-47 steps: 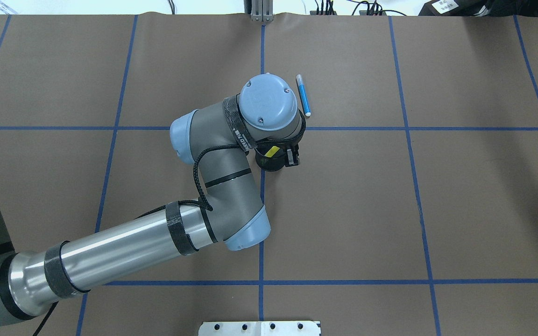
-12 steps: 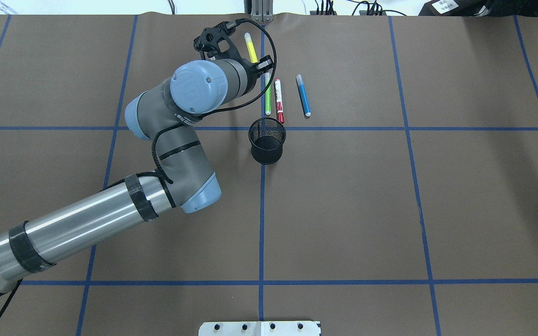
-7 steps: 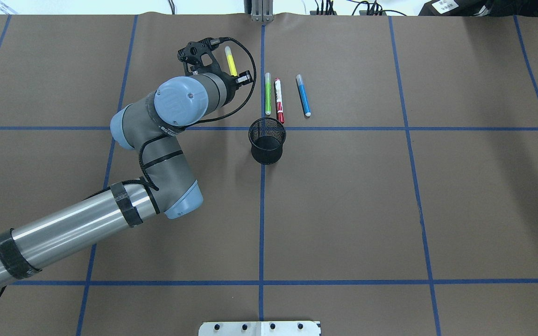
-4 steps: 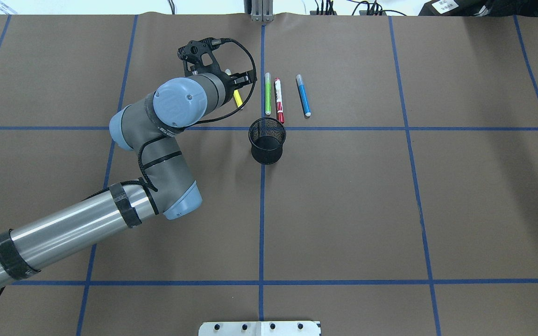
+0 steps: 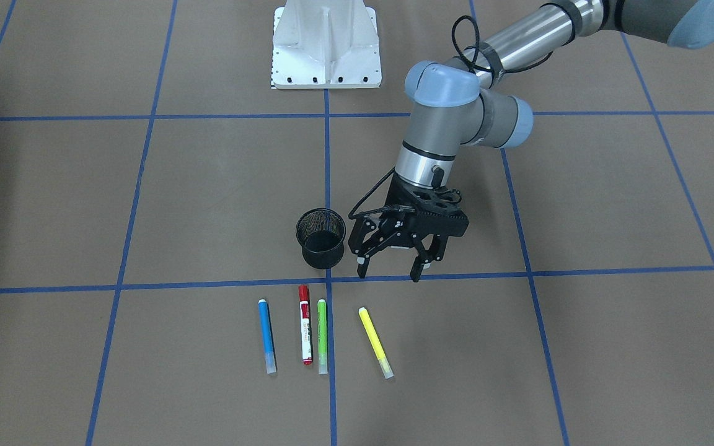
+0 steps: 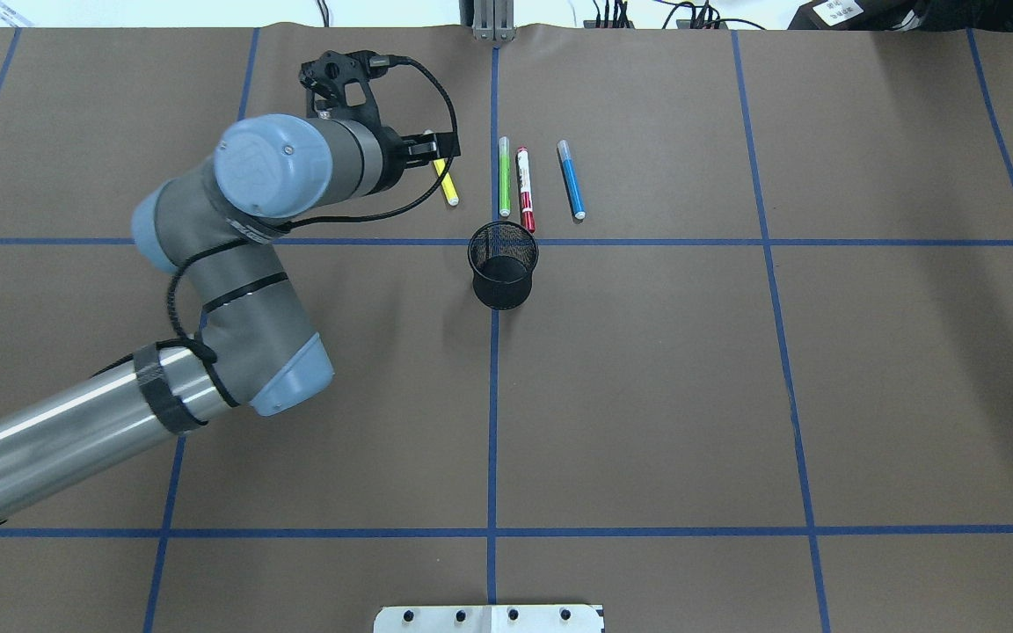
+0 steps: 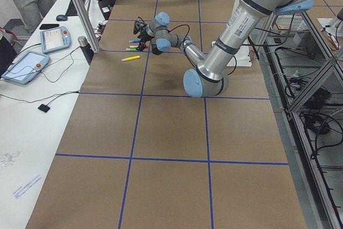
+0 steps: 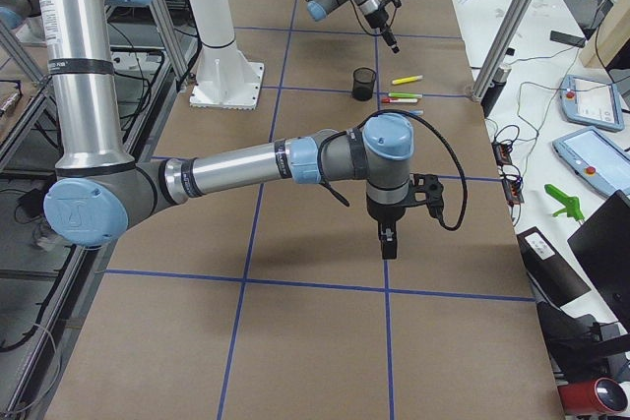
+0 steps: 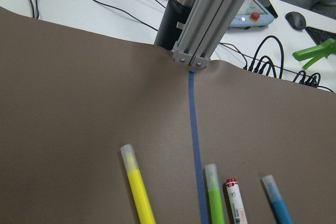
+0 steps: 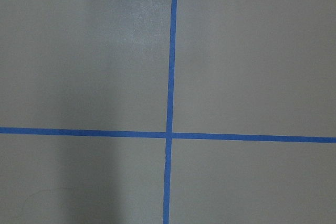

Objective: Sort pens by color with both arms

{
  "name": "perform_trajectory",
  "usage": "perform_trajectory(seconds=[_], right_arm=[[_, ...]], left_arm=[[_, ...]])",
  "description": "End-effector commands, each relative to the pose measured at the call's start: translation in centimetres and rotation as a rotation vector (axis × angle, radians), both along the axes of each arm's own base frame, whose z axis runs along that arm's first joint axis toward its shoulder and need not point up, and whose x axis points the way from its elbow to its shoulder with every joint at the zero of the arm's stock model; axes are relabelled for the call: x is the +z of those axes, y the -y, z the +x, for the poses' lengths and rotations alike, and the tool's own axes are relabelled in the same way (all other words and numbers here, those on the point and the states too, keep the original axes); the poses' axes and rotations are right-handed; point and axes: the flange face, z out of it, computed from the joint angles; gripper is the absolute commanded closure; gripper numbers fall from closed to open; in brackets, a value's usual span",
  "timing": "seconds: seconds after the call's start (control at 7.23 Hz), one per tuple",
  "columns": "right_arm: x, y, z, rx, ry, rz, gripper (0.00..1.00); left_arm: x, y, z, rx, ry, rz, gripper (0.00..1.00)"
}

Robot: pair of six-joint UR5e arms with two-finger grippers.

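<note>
Left jaws spread wide, empty, over the worktop [image 5: 146, 204]; right jaws far off, state I can't tell. My left arm [image 5: 444, 127] is nearer. Mesh cup [image 5: 320, 238] beside me; yellow pen [image 5: 374, 342] lies flat just beyond, long axis slanting away.

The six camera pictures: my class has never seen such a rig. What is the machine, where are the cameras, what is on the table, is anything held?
A robot with two jointed arms, each ending in a two-finger gripper. One camera faces it across the table, one looks down from behind, two sit at the table's ends, two on the wrists. On the table lie a blue pen, a red-capped pen, a green pen and a yellow pen, near a black mesh cup. The left gripper hangs open, holding nothing. The right gripper is elsewhere; its state cannot be told.
</note>
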Motion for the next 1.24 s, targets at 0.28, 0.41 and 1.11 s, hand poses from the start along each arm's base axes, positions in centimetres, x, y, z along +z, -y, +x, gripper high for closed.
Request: perform_trajectory(seconds=[0.28,0.41,1.11], right_arm=[[0.1,0.0,0.2,0.004,-0.011,0.0,0.0],[0.4,-0.2,0.2,0.003,-0.012,-0.006,0.0],[0.8,0.1,0.1,0.01,0.003,-0.026,0.0]], left_arm=[[2.7,-1.4,-16.9,0.233,0.182,-0.14,0.0],[6.9,-0.6,-20.7,0.3,0.206,-0.166,0.0],[22.7,-2.0,-34.8,0.436,0.253,-0.241,0.0]])
